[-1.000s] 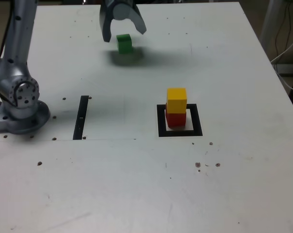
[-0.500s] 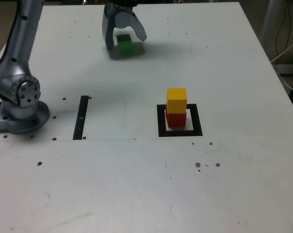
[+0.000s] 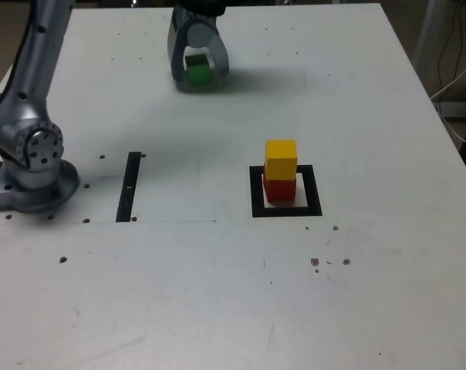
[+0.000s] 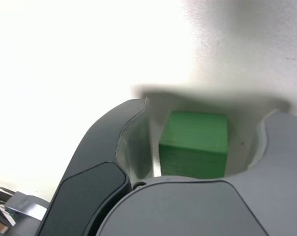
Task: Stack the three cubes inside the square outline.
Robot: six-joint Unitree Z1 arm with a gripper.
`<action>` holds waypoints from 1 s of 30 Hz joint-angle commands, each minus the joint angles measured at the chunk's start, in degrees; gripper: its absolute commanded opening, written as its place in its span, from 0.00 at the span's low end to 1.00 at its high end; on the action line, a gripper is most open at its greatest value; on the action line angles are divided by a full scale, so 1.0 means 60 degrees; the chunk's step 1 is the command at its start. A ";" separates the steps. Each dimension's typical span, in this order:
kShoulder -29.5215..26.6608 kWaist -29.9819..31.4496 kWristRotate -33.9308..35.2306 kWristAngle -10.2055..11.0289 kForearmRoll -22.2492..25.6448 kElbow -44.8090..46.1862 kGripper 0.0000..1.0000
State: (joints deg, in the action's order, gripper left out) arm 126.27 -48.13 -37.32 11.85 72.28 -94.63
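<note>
Two of three stacked: yellow cube (image 3: 281, 159) on red cube (image 3: 279, 189) inside square outline (image 3: 286, 210), well apart from gripper (image 3: 198, 68). Green cube (image 3: 197, 70) sits between its jaws on the surface (image 3: 217, 293); contact unclear, possibly not clamped yet.

No readable text, label, brand, number or sign was to be found in either view; nothing was printed on the table (image 3: 356, 293), and the black markings on it were seen as plain shapes only.
</note>
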 commanded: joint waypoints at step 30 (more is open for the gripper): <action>-0.0581 0.1070 -0.0214 -0.0161 0.1341 -0.0969 0.17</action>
State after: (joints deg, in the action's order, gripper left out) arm 124.09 -42.99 -39.06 10.88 79.62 -99.64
